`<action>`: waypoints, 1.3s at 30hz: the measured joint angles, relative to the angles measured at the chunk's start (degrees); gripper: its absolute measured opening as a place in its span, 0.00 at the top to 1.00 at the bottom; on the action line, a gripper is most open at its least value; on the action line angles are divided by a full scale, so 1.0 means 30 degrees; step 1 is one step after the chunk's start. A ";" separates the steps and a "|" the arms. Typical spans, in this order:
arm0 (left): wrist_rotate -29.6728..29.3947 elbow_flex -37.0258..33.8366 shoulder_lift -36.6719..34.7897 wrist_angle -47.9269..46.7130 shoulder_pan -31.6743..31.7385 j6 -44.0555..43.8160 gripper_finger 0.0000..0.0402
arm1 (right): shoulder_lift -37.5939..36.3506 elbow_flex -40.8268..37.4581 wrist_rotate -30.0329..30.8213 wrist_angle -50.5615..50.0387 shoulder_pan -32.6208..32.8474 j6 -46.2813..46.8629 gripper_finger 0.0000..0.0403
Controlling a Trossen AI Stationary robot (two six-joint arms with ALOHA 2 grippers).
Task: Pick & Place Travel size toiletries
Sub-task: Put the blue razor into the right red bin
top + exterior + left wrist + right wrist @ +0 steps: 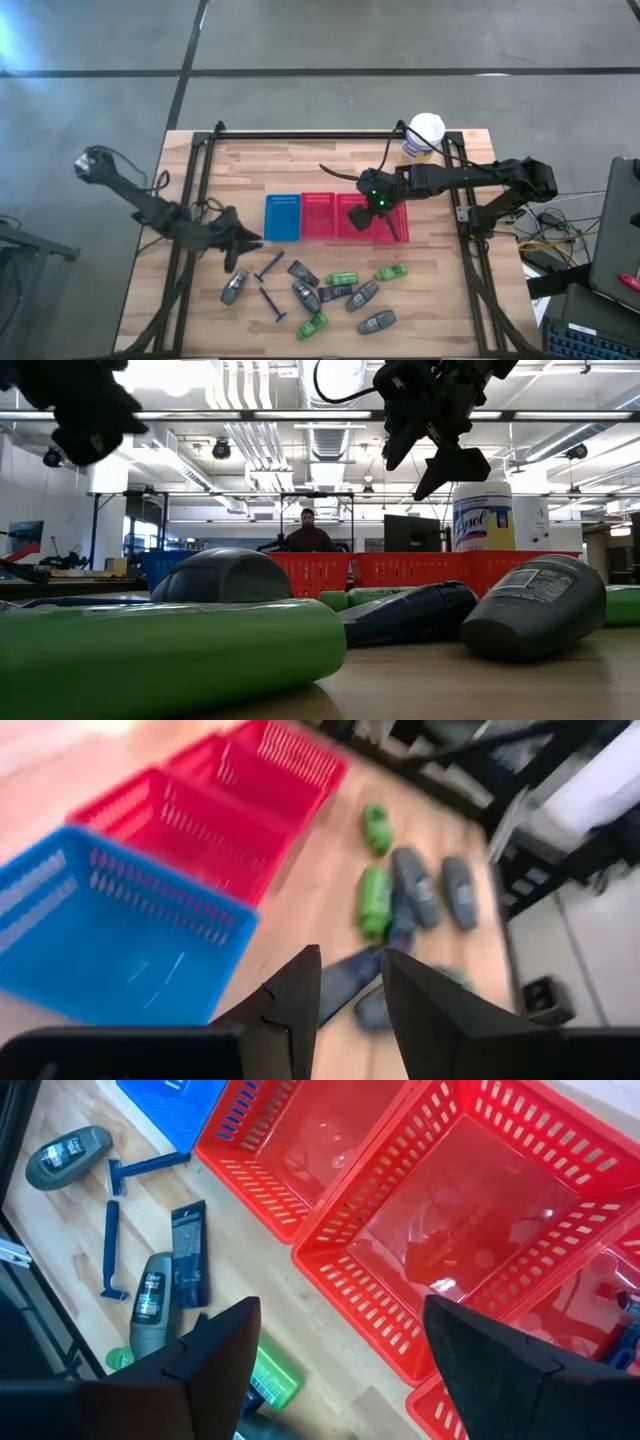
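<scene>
- Travel size toiletries (pixel 318 295) lie scattered along the tabletop's near edge, with at least one more in a red tray.
- Left gripper (pixel 250 240), fingers slightly parted and empty, hovers nearest, beside a razor (pixel 268 266).
- Right gripper (pixel 392 228), spread wide and empty, hangs over the red trays (pixel 320 217).

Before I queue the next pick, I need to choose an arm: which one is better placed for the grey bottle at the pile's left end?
Probably the left. Its gripper hangs open near the grey bottle. The right gripper, also open and empty, is over the red trays, farther away.
</scene>
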 joint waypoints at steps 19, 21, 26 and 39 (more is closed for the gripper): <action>0.7093 0.2586 0.7695 -0.2509 -0.0157 0.1106 0.71 | -0.0074 0.0000 0.0829 -0.1385 0.0051 -0.1341 0.31; 0.6814 0.3766 0.9167 -0.4068 -0.0128 0.1135 0.71 | -0.0129 -0.0007 0.1149 -0.2142 0.0058 -0.2117 0.26; 0.6450 0.6035 1.2133 -0.6692 -0.0063 0.0499 0.70 | -0.0333 -0.0015 0.2229 -0.3226 0.0044 -0.4188 0.15; 0.6519 0.6499 1.4965 -0.6818 0.0528 -0.6187 0.65 | -0.0539 -0.0051 0.3201 -0.3134 0.0051 -0.6140 0.09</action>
